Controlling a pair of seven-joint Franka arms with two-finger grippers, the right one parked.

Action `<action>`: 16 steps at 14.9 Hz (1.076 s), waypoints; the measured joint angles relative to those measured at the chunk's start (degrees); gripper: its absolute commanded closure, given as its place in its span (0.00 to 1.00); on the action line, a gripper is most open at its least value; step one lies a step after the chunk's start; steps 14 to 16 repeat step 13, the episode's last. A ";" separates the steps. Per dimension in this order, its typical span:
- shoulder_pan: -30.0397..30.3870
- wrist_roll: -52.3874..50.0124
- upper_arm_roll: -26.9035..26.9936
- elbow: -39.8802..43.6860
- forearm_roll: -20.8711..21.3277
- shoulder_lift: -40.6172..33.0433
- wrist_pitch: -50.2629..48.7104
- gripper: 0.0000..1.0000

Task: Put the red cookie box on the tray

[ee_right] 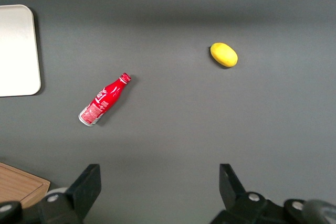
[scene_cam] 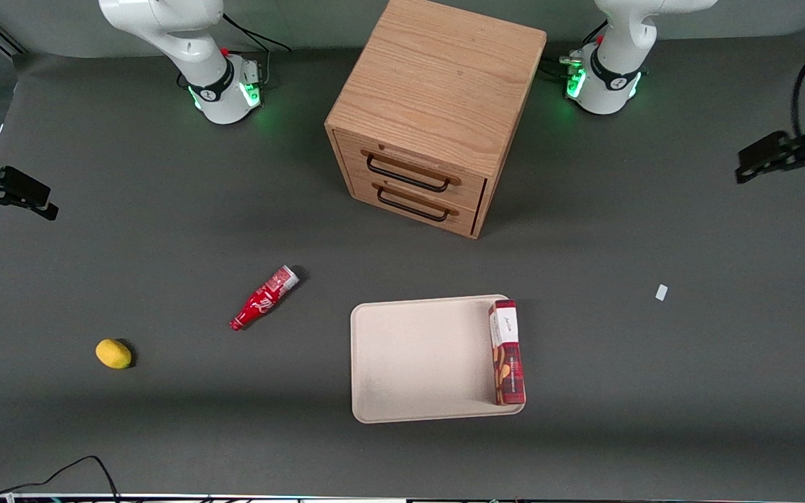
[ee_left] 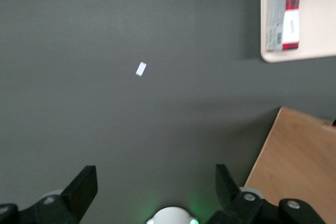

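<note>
The red cookie box (scene_cam: 507,353) lies flat on the beige tray (scene_cam: 416,356), along the tray's rim toward the working arm's end of the table. In the left wrist view the red cookie box (ee_left: 286,11) shows its white end panel, inside the corner of the tray (ee_left: 315,24). My gripper (scene_cam: 748,166) hangs high above the bare table, well away from the tray and farther from the front camera than it. In the left wrist view the gripper (ee_left: 154,182) is open, with grey table and the white base of a robot arm between its fingers.
A wooden two-drawer cabinet (scene_cam: 437,105) stands at the back middle of the table. A small red bottle (scene_cam: 264,298) and a yellow lemon (scene_cam: 114,353) lie toward the parked arm's end. A white scrap (scene_cam: 662,293) lies between the tray and my gripper.
</note>
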 measured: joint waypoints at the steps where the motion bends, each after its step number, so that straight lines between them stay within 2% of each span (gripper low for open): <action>1: 0.01 1.70 1.01 -3.00 -0.11 -1.91 0.92 0.00; 4: 0.00 3.37 2.21 -14.88 -0.26 -8.58 7.59 0.00; 6: -0.07 3.47 2.20 -19.21 -0.26 -11.50 9.18 0.00; 10: -0.21 3.73 2.16 -18.01 -0.23 -12.17 8.24 0.00; 13: -0.36 3.83 2.09 -12.19 -0.23 -9.05 3.66 0.00; 16: -0.36 3.83 2.09 -12.19 -0.23 -9.05 3.66 0.00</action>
